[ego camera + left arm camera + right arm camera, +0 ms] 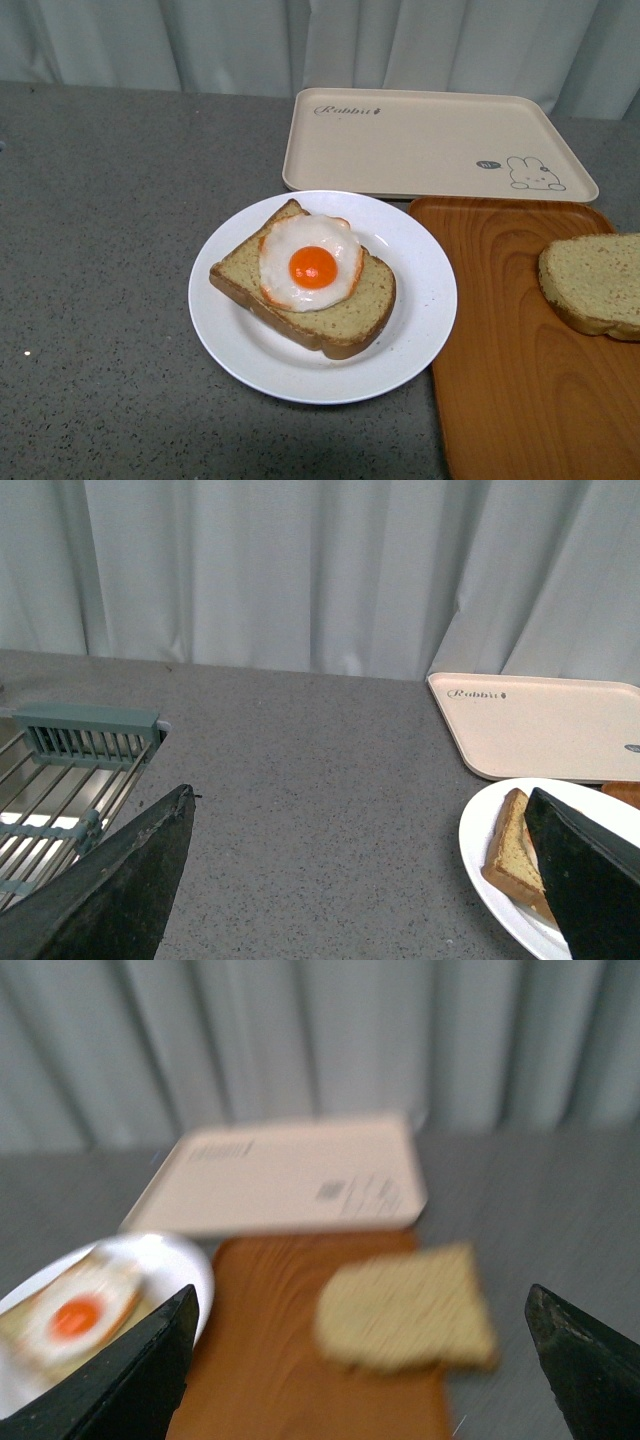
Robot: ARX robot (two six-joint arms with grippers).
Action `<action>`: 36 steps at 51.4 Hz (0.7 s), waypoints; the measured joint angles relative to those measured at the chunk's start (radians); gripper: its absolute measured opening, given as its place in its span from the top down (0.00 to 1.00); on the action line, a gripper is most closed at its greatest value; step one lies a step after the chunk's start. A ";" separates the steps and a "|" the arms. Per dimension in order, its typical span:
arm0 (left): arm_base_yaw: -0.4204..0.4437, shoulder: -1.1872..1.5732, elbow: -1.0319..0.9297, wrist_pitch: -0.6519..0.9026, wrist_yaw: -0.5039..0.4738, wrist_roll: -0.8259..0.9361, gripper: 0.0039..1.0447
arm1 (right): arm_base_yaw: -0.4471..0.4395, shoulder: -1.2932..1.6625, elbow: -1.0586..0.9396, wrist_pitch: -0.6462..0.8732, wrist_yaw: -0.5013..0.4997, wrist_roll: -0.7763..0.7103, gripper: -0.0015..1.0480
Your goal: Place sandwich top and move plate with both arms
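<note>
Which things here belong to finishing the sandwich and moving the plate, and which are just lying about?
Job: plain bread slice, white plate, egg-topped slice on it.
Lying about: rabbit-print tray, wooden tray under the plain slice, wire rack.

Rig body as I see it from the two wrist cameras: black finger wedges, little else.

Left gripper: I note two matte black fingers, each a broad wedge tapering to a sharp tip; the surface is finely grained, with pale dusty scuffing along the upper edge of one and a flat, faintly textured face on the other. Right gripper: the same pair of black tapering fingers, same pointed outline, but my feed is blurred here, so I cannot tell surface grain, screws or markings.
</note>
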 joint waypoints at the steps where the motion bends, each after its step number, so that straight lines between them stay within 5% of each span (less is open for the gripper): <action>1: 0.000 0.000 0.000 0.000 0.000 0.000 0.06 | -0.006 0.019 0.013 -0.028 -0.026 0.026 0.09; 4: 0.000 0.000 0.000 0.000 0.001 0.000 0.06 | -0.028 0.109 0.060 -0.159 -0.129 0.212 0.09; 11: 0.000 0.000 0.000 0.000 0.000 0.000 0.06 | -0.050 0.156 0.064 -0.195 -0.145 0.383 0.09; 36: 0.000 0.000 0.000 0.000 0.001 0.000 0.06 | -0.216 1.060 0.304 0.240 0.117 0.355 0.09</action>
